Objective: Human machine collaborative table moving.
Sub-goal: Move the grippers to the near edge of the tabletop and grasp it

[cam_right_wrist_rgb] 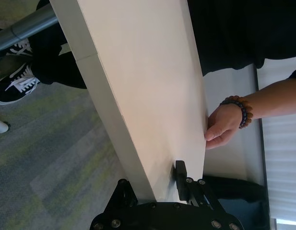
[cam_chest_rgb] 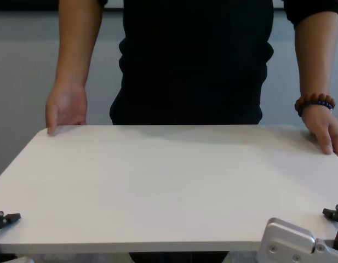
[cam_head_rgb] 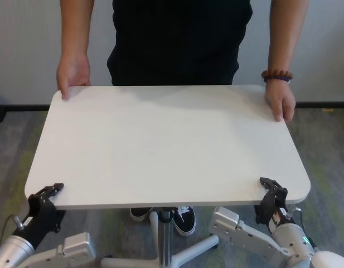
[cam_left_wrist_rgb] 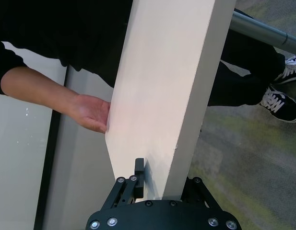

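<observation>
Left gripper [cam_head_rgb: 52,190] and right gripper [cam_head_rgb: 270,185] clamped table [cam_head_rgb: 166,145] near corners; tabletop rigid, smooth, probably top-heavy; human [cam_head_rgb: 180,39] held far edge

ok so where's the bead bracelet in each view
head view: bead bracelet upper right, on the wrist above the table's far right corner.
chest view: right edge, mid-height.
left wrist view: not in it.
right wrist view: on the wrist beside the tabletop edge.
shared landmark: the white tabletop.
</observation>
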